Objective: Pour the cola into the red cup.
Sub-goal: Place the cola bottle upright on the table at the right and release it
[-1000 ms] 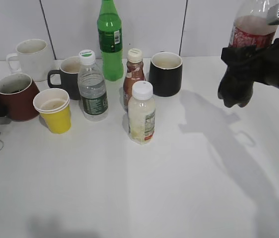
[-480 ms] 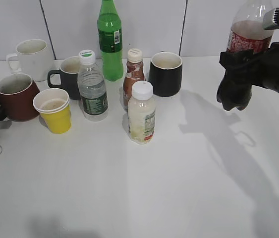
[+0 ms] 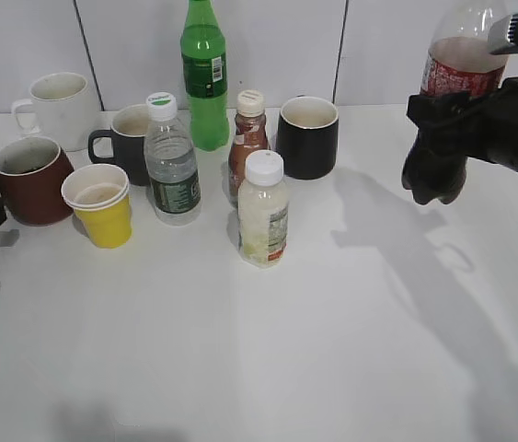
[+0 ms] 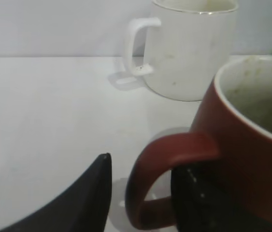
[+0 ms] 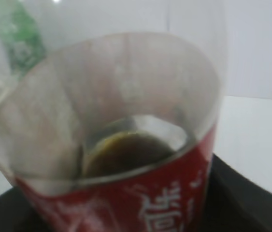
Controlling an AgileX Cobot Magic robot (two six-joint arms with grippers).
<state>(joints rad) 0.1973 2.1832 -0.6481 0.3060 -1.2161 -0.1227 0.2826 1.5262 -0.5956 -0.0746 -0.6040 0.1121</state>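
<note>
The right gripper [image 3: 449,129] is clamping the cola [image 3: 461,57] upright, lifted at far right. The left gripper [image 4: 140,193], fingers spread around the handle, is sitting at the red cup [image 3: 27,180] at far left. Pouring appears already over.

The red cup [image 4: 251,159] looks glazed, glossy ceramic (pale inside), the cola [image 5: 126,121] bottle clear plastic.

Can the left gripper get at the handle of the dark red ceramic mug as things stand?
Probably yes. The left gripper is open right at the dark red ceramic mug: one finger outside the handle, the other against the mug's wall.
</note>
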